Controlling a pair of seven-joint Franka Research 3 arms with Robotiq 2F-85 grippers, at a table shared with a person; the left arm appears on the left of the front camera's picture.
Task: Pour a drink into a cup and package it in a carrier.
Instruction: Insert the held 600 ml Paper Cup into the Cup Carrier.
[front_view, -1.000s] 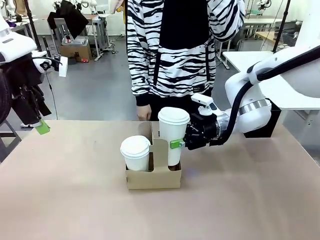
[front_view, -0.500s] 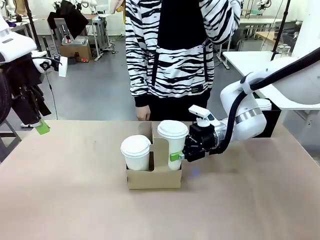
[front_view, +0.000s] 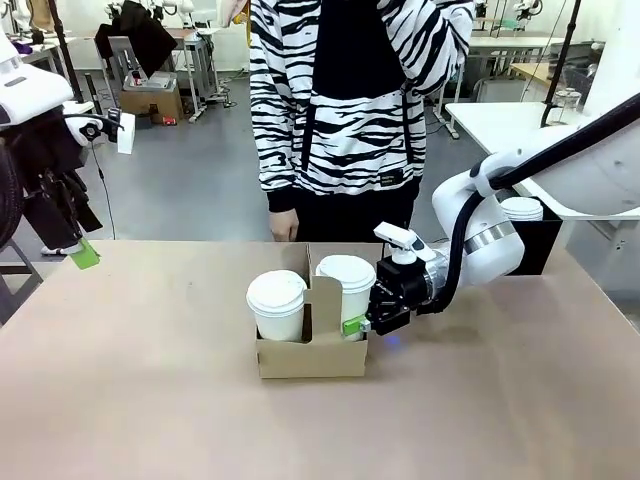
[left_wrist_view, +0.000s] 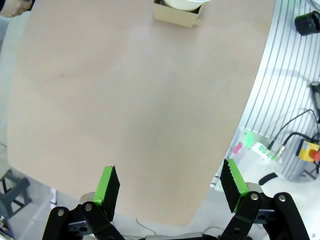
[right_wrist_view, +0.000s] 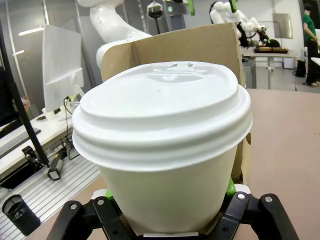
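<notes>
Left gripper (front_view: 85, 254) hangs off the left edge of the counter (front_view: 150, 400), above its far-left corner and well apart from the goods. In the left wrist view its jaws are spread wide with nothing between them, green pads (left_wrist_view: 107, 184) facing bare brown surface.

Carrier (front_view: 312, 352) stands near the middle of the counter, a low brown cardboard box with an upright central handle. No print, brand or label is readable on it.

Left cup (front_view: 277, 305), white with a white lid, sits in the carrier's left hole, left of the handle. No writing is visible on it.

Right cup (front_view: 346, 293), also white and lidded, sits in the carrier's right hole, right of the handle, upright. The right wrist view shows its lid with a moulded sip opening and a plain, unmarked wall; the cardboard handle rises directly behind it.

Right gripper (front_view: 357, 324) reaches in from the right, level with the lower part of the right cup. The jaws bracket that cup's wall on both sides, with a green pad (right_wrist_view: 229, 187) just visible at the edge of the cup. Whether they press on the wall or stand slightly off it cannot be told.

A person in a black-and-white striped top (front_view: 340, 100) stands at the far side of the counter.
</notes>
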